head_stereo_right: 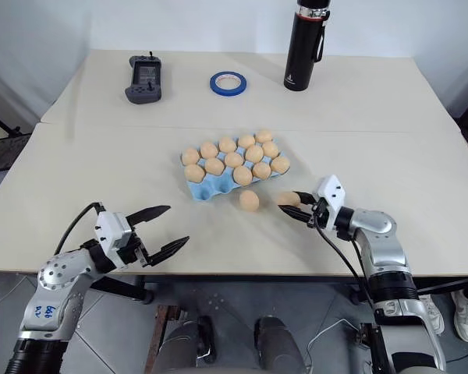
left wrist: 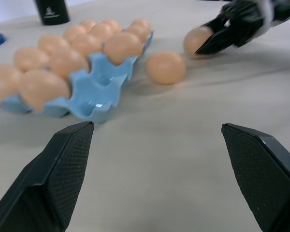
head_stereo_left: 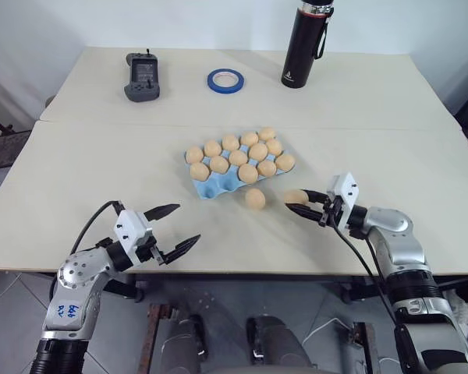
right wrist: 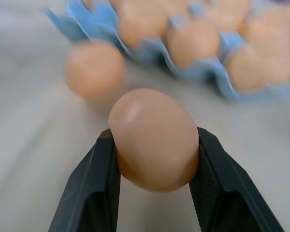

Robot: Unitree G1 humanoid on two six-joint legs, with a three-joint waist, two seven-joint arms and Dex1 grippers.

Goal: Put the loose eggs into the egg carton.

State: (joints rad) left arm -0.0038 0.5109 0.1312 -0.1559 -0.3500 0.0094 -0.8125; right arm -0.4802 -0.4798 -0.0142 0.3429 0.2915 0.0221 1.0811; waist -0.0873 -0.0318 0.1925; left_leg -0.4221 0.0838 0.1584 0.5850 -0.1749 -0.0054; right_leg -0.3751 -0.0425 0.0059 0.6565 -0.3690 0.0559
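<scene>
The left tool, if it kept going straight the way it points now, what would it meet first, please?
Probably the loose egg on the table, in front of the egg carton; the left tool stands open, with bare tabletop before it. Depth is uncertain.

Handwritten blue marks are showing on the silver shell of the left arm (head_stereo_left: pixel 66 314), at the lower left of the head views; they seem to be reading "606" over "R2", though the strokes are too loose for certainty. A small white logo is sitting low on the black bottle (head_stereo_left: pixel 304 45) at the upper right, too small to be read.
</scene>
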